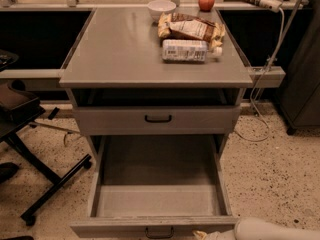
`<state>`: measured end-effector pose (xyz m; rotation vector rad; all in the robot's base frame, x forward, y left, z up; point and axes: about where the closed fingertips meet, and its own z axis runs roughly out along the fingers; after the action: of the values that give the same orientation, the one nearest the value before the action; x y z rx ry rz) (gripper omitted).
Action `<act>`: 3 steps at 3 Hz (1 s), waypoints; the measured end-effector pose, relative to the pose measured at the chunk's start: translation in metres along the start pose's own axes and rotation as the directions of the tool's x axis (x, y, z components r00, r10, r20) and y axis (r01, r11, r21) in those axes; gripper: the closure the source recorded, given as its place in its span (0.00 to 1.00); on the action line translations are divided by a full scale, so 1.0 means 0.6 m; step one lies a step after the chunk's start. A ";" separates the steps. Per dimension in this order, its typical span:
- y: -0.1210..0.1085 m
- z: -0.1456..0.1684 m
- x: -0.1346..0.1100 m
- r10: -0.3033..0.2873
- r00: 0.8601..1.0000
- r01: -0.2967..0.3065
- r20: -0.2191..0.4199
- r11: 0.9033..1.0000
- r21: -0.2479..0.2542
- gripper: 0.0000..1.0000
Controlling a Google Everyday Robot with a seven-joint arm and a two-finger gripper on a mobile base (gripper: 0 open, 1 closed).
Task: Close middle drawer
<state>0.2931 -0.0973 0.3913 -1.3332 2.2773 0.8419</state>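
Middle drawer (125, 226) pulled out; rigid metal, probably light. Push flat front near handle (159, 232). Gripper (204, 234) at drawer front's right end; can't tell its grip state.

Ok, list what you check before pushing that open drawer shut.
1. Middle drawer pulled out and needing a push: ok.
2. Drawer tray holds nothing that could jam: ok, nothing visible inside.
3. Gripper near the drawer front: ok, at the bottom edge, right of the black handle; contact cannot tell.
4. Top drawer is not in the path: ok, it sits back above.
5. Water bottle, snack bag, apple and bowl are back from the front edge: ok.
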 end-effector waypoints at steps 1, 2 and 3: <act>-0.016 0.030 -0.025 -0.025 1.000 0.025 0.014 1.000 -0.015 0.00; -0.026 0.055 -0.066 -0.058 0.998 0.060 0.030 0.997 -0.039 0.00; -0.037 0.074 -0.116 -0.104 0.994 0.107 0.040 0.993 -0.058 0.00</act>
<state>0.3467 -0.0309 0.3914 -1.4383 2.1486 0.8973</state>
